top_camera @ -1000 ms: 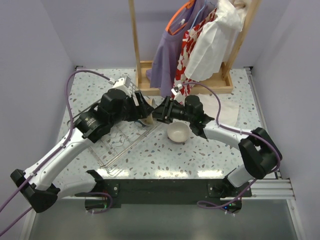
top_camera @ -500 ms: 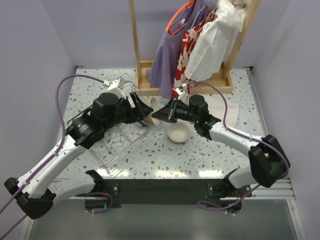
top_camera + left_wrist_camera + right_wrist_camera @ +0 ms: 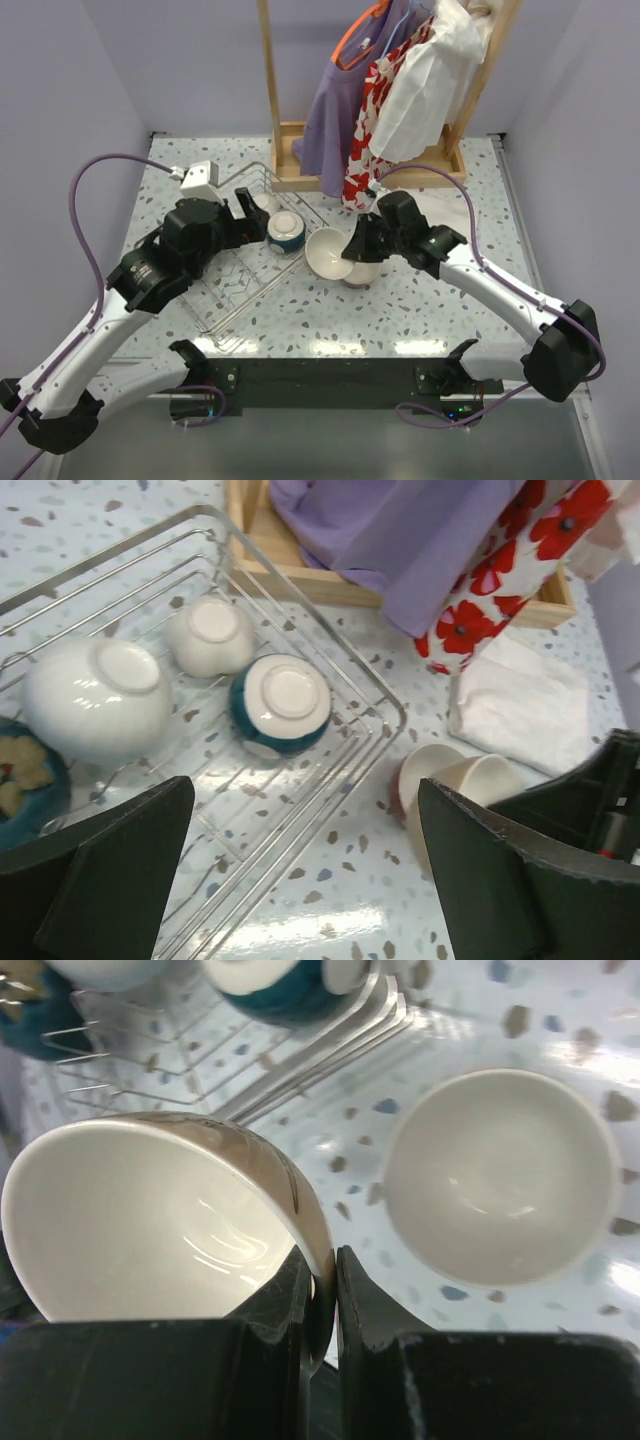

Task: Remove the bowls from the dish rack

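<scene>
My right gripper [image 3: 325,1290] is shut on the rim of a beige bowl [image 3: 150,1220], holding it tilted above the table beside the dish rack [image 3: 235,290]. The same held bowl [image 3: 326,250] partly covers a second bowl [image 3: 362,274] that stands upright on the table; this second bowl [image 3: 425,765] shows a red outside. My left gripper [image 3: 320,880] is open and holds nothing, above the rack's near right side. In the rack [image 3: 390,705] lie, upside down, a large white bowl [image 3: 97,695], a small white bowl [image 3: 208,635] and a teal-banded bowl [image 3: 282,705]. A dark blue patterned bowl [image 3: 25,780] shows at the left edge.
A wooden clothes stand [image 3: 300,160] with hanging clothes stands at the back, just behind the rack. A white cloth [image 3: 455,215] lies on the table to the right. Lilac walls close in both sides.
The left gripper opened, let go of the beige bowl and drew back left over the rack. The right gripper shut on the bowl's rim and carried it right, over the standing bowl.
</scene>
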